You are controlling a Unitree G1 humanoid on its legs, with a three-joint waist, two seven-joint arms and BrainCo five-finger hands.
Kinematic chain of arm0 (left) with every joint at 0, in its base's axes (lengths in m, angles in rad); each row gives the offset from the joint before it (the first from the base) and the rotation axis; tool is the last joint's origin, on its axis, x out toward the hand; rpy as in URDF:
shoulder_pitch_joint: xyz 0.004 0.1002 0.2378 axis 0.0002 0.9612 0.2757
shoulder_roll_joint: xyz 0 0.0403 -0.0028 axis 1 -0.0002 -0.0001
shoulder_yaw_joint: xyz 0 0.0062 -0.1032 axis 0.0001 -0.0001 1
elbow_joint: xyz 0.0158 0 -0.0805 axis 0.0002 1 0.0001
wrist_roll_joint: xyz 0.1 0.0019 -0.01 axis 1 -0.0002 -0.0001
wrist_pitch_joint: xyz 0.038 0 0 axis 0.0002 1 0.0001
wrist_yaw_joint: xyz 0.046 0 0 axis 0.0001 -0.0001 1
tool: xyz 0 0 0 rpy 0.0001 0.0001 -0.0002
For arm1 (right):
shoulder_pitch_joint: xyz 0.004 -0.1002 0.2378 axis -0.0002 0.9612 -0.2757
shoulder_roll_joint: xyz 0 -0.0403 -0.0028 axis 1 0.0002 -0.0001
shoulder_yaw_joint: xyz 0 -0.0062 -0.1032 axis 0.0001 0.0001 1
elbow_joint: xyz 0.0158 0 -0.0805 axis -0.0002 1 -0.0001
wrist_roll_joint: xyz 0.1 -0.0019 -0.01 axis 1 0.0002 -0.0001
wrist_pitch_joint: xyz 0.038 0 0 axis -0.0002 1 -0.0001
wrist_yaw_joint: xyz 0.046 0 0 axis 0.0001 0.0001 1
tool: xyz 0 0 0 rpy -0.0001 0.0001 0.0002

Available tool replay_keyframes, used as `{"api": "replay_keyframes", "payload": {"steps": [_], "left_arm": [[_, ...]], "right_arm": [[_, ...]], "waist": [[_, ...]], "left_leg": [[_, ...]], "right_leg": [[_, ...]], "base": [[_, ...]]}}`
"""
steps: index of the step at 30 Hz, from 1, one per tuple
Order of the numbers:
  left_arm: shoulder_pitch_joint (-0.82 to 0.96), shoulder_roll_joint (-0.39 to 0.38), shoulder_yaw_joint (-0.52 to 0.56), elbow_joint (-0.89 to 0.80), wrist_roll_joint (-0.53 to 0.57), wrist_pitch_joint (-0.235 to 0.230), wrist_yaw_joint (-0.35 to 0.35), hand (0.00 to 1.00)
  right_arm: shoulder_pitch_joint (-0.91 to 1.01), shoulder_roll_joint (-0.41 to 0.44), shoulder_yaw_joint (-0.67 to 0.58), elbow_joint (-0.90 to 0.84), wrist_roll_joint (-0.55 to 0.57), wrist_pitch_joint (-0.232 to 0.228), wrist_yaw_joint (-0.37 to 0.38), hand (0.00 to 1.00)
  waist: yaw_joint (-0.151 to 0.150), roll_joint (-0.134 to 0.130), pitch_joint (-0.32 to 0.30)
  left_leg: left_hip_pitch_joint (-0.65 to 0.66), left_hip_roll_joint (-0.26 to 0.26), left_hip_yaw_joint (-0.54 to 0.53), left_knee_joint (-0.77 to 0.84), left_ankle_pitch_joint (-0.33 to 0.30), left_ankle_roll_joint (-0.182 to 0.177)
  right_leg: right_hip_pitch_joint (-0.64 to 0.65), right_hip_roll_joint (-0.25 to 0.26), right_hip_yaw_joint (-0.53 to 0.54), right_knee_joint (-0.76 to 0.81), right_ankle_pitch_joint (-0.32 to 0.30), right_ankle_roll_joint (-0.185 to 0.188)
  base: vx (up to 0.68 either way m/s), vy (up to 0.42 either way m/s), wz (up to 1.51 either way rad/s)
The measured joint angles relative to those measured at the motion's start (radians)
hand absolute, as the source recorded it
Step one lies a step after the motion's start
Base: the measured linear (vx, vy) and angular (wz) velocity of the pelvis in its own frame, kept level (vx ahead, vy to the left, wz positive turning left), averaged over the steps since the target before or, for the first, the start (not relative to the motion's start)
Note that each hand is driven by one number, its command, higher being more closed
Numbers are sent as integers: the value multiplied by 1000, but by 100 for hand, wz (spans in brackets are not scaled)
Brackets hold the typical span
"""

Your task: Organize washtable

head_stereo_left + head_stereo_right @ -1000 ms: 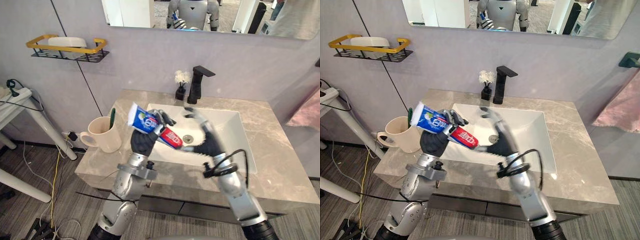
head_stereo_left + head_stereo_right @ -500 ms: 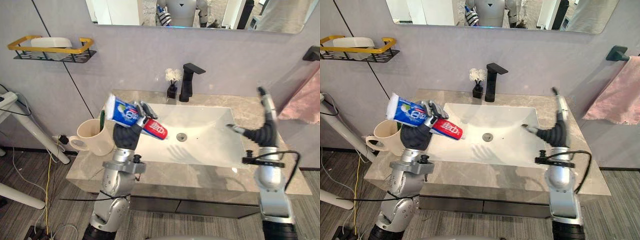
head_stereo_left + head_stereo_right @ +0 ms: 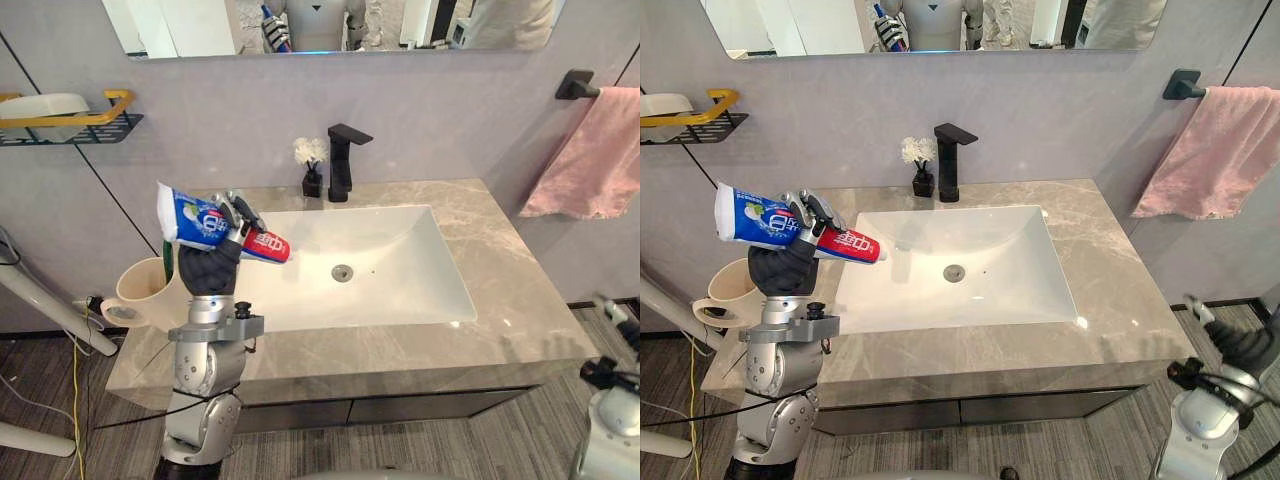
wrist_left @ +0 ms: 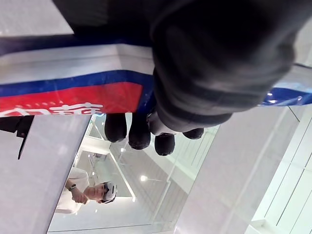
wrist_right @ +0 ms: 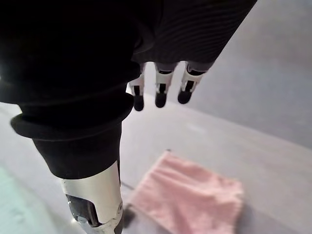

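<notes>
Clasping toothpaste tube [image 3: 198, 219]: left hand [image 3: 210, 266] fingers [image 3: 240, 210] (tightly curled)

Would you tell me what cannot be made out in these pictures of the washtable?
1. Mug: in the left eye view, its right side is partly hidden behind the left hand, which is curled round the toothpaste tube.
2. Right hand: in the left eye view, mostly cut off by the right edge.
3. Wall shelf: in the left eye view, cut off by the left edge.
</notes>
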Motion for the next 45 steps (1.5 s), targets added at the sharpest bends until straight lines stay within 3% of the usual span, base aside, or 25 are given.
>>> {"api": "replay_keyframes", "payload": {"steps": [6,12,15,22,30,39,45], "left_arm": [[1,-50,-8,0,4,-8,22,100],[-14,-92,-44,1,5,-9,62,100],[-52,-105,-44,1,42,-11,78,100],[-104,-110,1,1,122,-21,114,100],[-164,5,150,37,279,-20,174,100],[-157,40,325,128,276,-17,219,100],[-149,40,388,165,275,-16,239,100]], "right_arm": [[79,140,-24,144,147,29,-8,0],[115,155,-13,305,293,16,-14,0],[125,154,8,382,337,4,49,0],[111,145,89,553,357,-9,146,0],[104,126,170,734,364,-10,228,0],[104,121,259,842,362,-6,256,0],[105,120,285,851,362,-6,268,0]], "waist": [[3,8,0],[11,9,1],[24,16,-4],[32,28,-11],[56,23,-10],[58,-15,-4],[59,-20,1]], "left_leg": [[7,9,16,-2,-1,0],[16,17,29,-7,-1,0],[18,21,31,-9,-1,-1],[29,26,28,-31,-1,-9],[22,24,-1,-33,4,-8],[11,18,-19,-27,9,-14],[10,18,-19,-27,9,-14]], "right_leg": [[3,1,3,4,1,0],[6,5,7,7,1,0],[7,7,7,7,1,0],[19,8,2,4,0,-1],[22,7,-15,0,-2,-4],[36,7,-37,-18,-2,-4],[36,8,-37,-19,-3,-5]], "base": [[-29,-12,-2],[-16,-10,-2],[0,0,0],[-3,-2,1],[-12,-11,6],[-4,-9,8],[-5,-2,0]]}}
